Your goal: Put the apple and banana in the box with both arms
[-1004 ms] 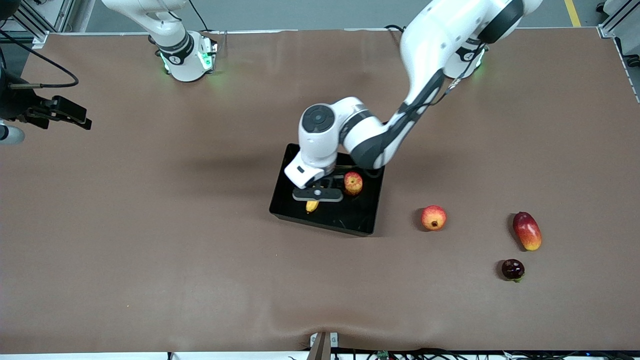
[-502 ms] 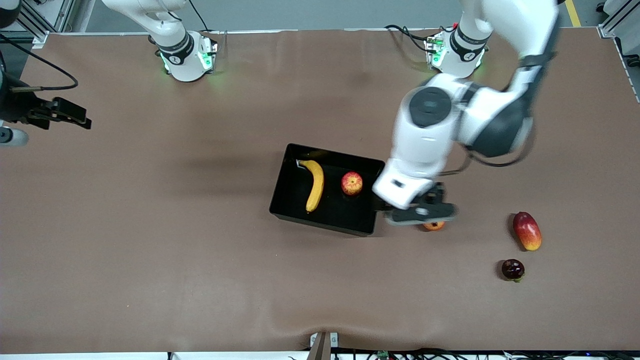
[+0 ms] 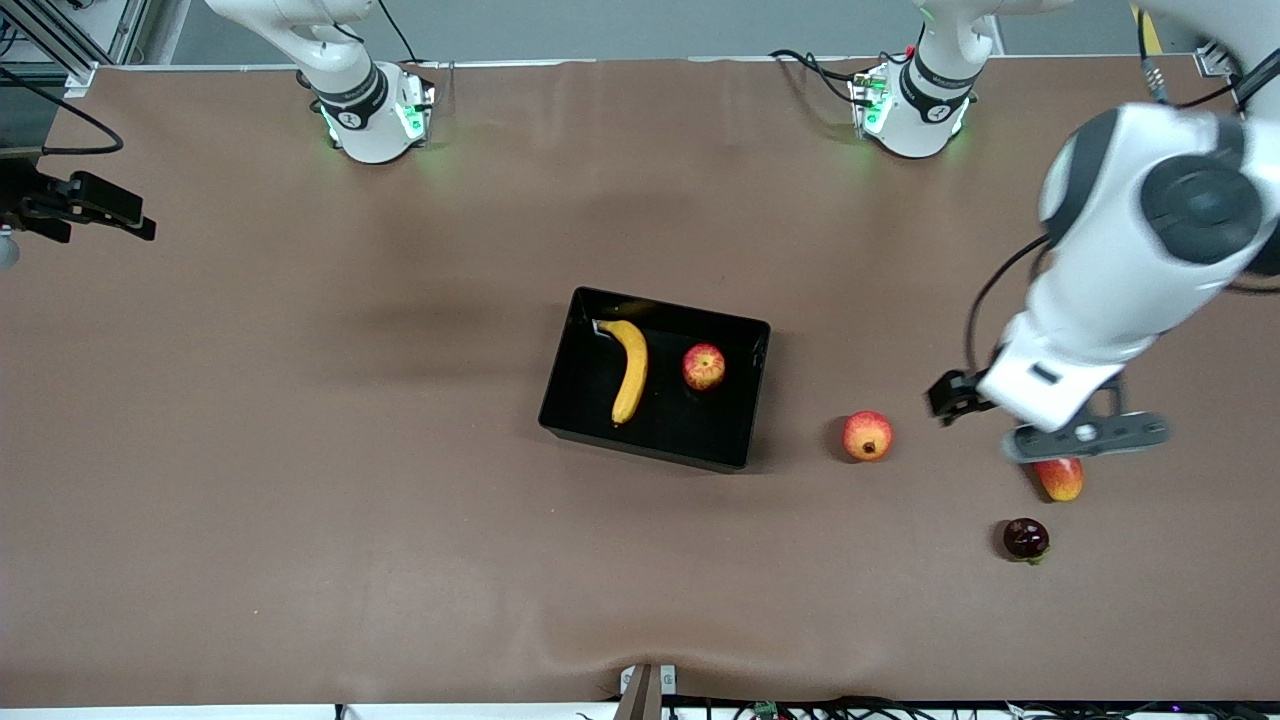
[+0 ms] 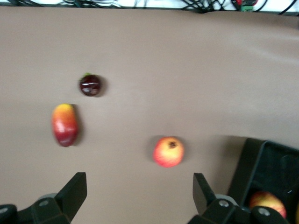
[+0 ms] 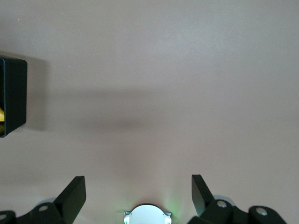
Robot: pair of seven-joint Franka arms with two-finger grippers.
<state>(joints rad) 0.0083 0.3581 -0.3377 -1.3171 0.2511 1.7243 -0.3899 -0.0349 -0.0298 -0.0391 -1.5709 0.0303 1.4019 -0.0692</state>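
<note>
The black box (image 3: 585,395) lies mid-table. In it, the yellow banana (image 3: 630,370) lies beside the small red apple (image 3: 704,366), neither touched by a gripper. My left gripper (image 3: 1085,440) hangs open and empty over the red-yellow mango (image 3: 1062,478), well away from the box toward the left arm's end. Its wrist view shows the open left gripper (image 4: 140,191), the box's corner (image 4: 254,163) and the apple (image 4: 267,204). My right gripper (image 3: 100,205) waits open and empty over the right arm's end; the right gripper (image 5: 138,193) sees the box wall (image 5: 11,95).
A red-orange crowned fruit (image 3: 867,436) lies between the box and the mango. A dark purple fruit (image 3: 1026,539) sits nearer the front camera than the mango. The wrist view shows the same crowned fruit (image 4: 168,151), mango (image 4: 64,124) and dark fruit (image 4: 89,85).
The left arm pulled out of the box, leaving the banana inside, and swung toward its own end of the table, over the mango. The right gripper shifted slightly.
</note>
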